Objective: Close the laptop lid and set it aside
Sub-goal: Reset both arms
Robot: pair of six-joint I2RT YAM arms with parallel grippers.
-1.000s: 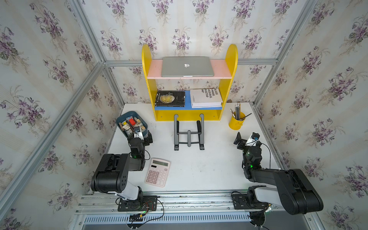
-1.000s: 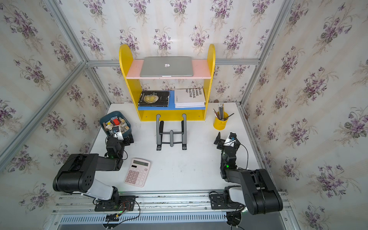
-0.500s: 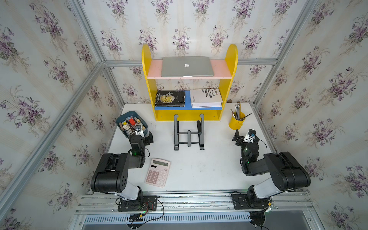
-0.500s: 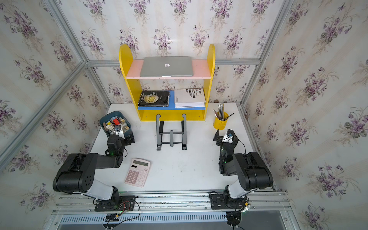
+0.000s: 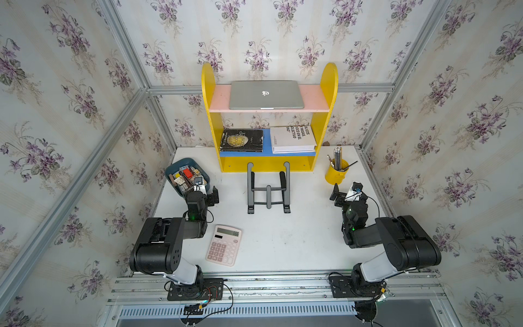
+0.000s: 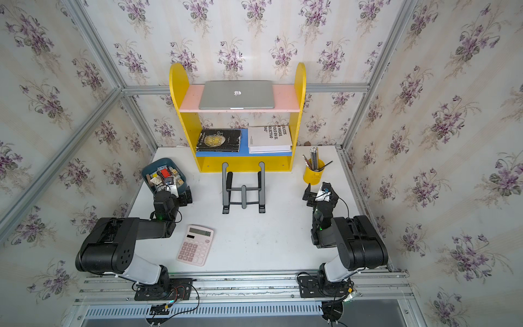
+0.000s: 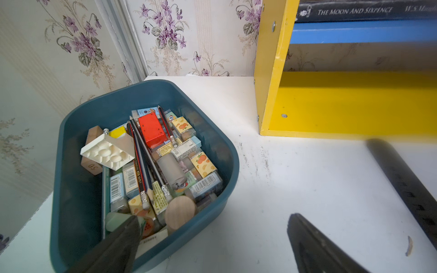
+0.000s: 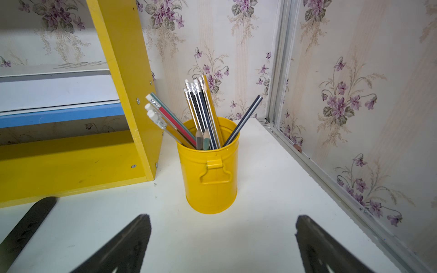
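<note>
1. The laptop [image 5: 266,94] is laid flat on the pink top board of the yellow shelf [image 5: 325,127], with its lid [image 6: 236,94] shut and the logo upward.
2. The white table [image 5: 297,240] is enclosed by flowered wallpaper; a stand [image 5: 268,195] and a calculator [image 5: 224,245] are set on it.
3. The left gripper [image 7: 214,218] is spread wide and empty beside the bin [image 7: 146,94]; the right gripper [image 8: 222,217] is likewise spread before the pencil cup [image 8: 210,189].
4. Screen and keys are hidden by the lid.

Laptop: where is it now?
In both top views the laptop lies closed on the pink top shelf of the yellow rack at rear centre, above the black book and white book.
</note>
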